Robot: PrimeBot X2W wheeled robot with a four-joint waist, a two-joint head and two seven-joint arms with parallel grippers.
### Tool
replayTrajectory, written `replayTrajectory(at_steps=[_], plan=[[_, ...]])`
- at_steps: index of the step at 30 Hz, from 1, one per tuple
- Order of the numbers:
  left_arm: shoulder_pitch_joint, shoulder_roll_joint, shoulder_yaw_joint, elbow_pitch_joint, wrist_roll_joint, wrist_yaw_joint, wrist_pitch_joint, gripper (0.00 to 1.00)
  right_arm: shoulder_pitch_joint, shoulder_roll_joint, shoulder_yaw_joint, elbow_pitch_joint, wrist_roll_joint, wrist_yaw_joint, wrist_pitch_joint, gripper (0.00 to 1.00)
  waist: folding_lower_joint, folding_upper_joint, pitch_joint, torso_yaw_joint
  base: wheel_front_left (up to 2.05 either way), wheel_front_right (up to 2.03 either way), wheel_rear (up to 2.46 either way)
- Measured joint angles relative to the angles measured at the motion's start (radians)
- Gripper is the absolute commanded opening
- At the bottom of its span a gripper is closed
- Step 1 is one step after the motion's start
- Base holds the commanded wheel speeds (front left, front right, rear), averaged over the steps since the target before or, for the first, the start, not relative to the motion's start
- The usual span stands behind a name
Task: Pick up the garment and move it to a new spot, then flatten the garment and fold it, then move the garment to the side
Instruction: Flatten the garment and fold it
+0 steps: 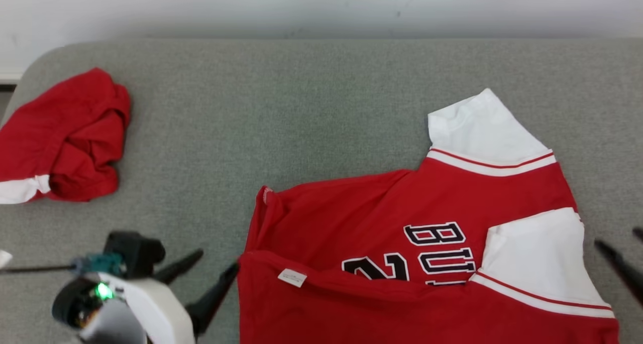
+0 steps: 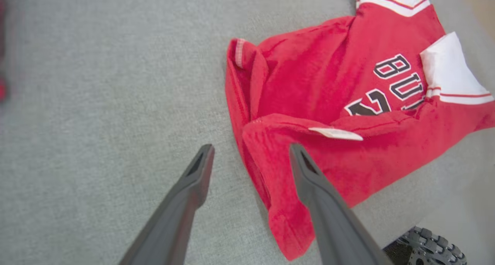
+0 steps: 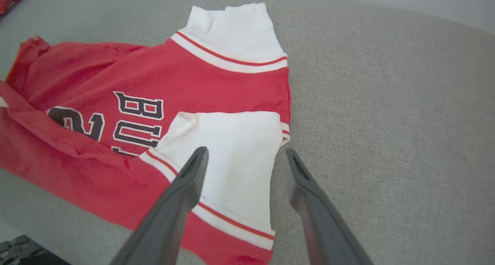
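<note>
Garment (image 1: 382, 208), a red jersey with white sleeves, lies near right on the grey desk (image 1: 301, 108); near edge lapped over its lettering, likely mid-fold; left jaws open, empty, just off its left edge; right jaws open, empty, just off its right edge; probably flanking it to square the fold; left wrist view shows a corner lying short of the desk's near edge; head view, a second red garment (image 1: 65, 138) far left.

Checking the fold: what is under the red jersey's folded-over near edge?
The flap lies on the jersey itself, hiding the lower part of its black lettering. A white label sits on the flap. Anything deeper is covered.
</note>
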Motion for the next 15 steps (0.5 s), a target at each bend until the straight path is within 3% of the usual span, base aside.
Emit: replayTrajectory(at_steps=[2,10,15], plan=[[-0.064,-0.015,0.009,-0.002,0.002,0.002,0.000,1.00,-0.090,0.024,-0.001,0.028,-0.022,0.000,0.001,1.00,0.0000,0.0000,0.024,0.007,0.00,0.00,0.00],[-0.331,-0.196,-0.081,0.142,0.015,-0.049,0.041,1.00,-0.502,0.122,0.115,0.289,-0.189,0.000,0.028,1.00,0.0001,0.0000,0.135,0.050,0.00,0.00,0.00],[-0.439,-0.245,-0.124,0.253,0.027,-0.092,0.063,1.00,-0.679,0.166,0.163,0.464,-0.254,0.000,0.016,1.00,0.0002,0.0000,0.186,0.080,0.00,0.00,0.00]])
